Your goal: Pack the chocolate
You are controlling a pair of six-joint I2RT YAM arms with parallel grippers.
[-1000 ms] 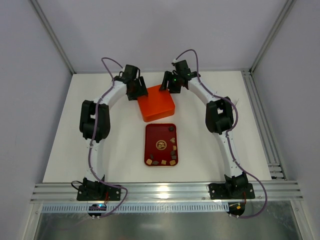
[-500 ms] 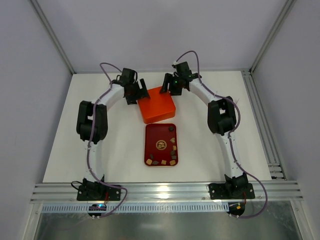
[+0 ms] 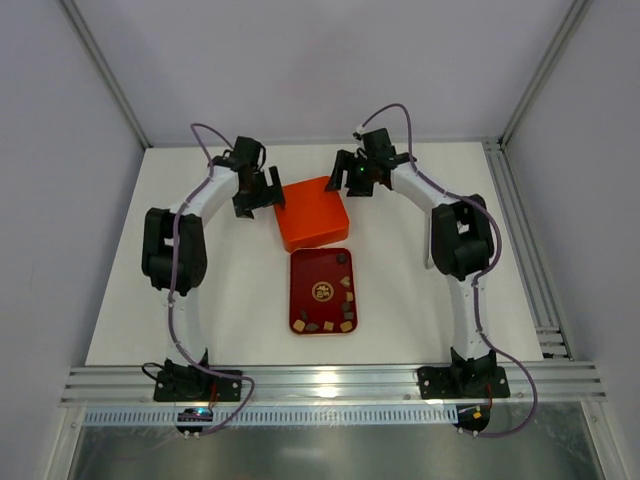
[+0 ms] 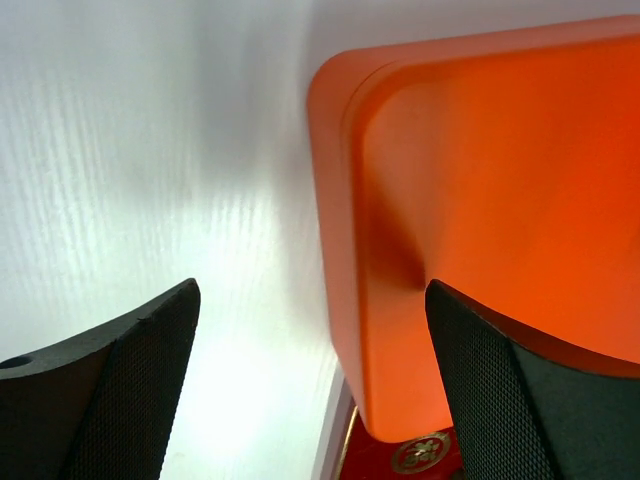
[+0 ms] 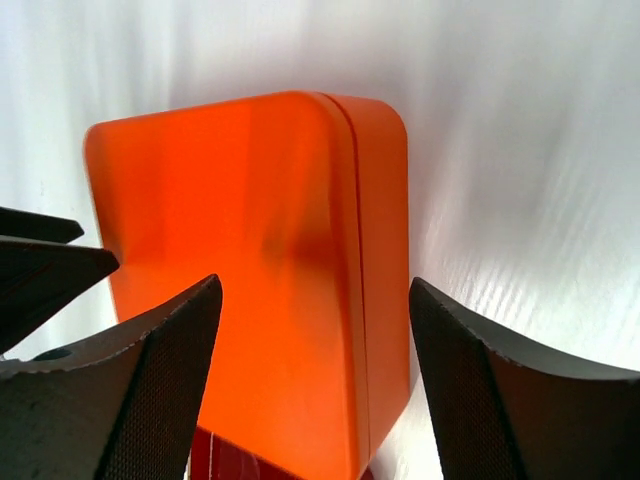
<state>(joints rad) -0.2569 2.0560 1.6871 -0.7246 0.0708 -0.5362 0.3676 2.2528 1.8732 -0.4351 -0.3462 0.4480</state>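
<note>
Seen from above, the chocolate point(image 3: 346, 296) lay in small dark and tan pieces along the right side and near edge of a dark red tray point(image 3: 305, 270) at mid-table point(image 3: 220, 300). A closed orange box point(image 3: 313, 212) sat just beyond the tray. The left gripper point(image 3: 258, 200) hung beside the box's left edge and the right gripper point(image 3: 345, 180) by its far right corner. Neither held anything.

The left wrist camera showed that gripper's two black fingers point(image 4: 110, 390) standing wide apart, with one rounded corner of the box and bare white table in the gap. A sliver of red tray showed below the box.

The right wrist camera showed its own fingers point(image 5: 500, 400) likewise spread and empty, with the box's smooth orange top between them. No chocolate was visible in either wrist view.
</note>
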